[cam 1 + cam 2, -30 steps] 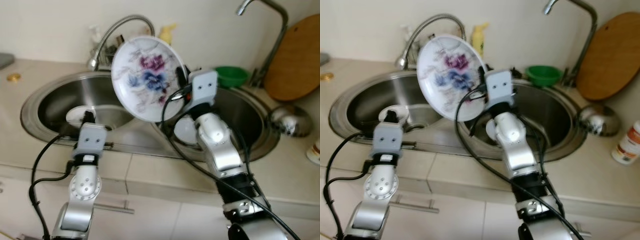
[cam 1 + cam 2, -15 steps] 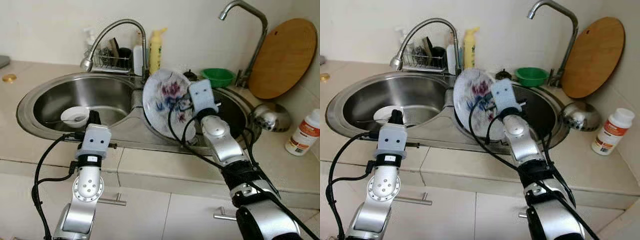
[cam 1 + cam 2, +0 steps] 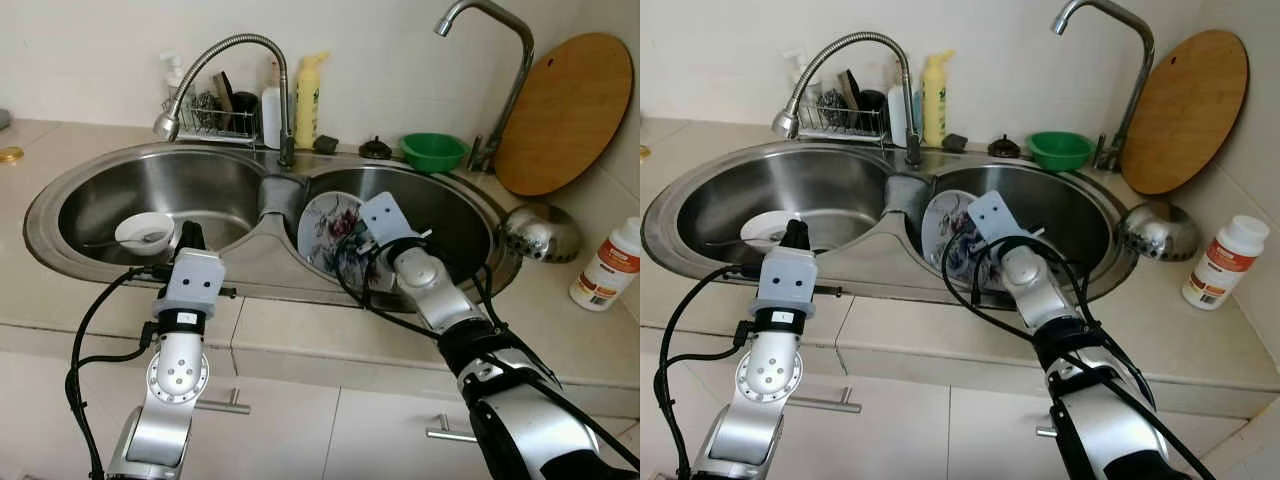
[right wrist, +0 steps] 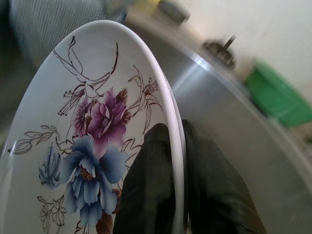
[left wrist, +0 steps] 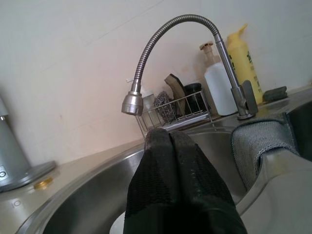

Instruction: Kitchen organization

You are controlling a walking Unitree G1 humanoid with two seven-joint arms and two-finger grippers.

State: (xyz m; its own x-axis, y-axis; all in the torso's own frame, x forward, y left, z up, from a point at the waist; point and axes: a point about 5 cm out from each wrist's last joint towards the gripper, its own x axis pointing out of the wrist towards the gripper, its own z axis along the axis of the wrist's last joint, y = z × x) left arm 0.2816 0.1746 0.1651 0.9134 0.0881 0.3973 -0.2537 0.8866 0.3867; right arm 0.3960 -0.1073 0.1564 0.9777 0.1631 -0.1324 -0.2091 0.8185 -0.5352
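Pinching the rim of the flowered plate (image 3: 332, 238) between its two black fingers, the right gripper (image 4: 176, 195) holds it on edge, tilted, down inside the right basin of the sink (image 3: 300, 290). That narrow hold on a smooth, curved rim looks easy to lose; a twist or a quick release could let the plate slide out and strike the steel, chipping it. The left gripper (image 5: 169, 139) hovers above the left basin with its fingers pressed together on nothing, near a small white bowl (image 3: 144, 232).
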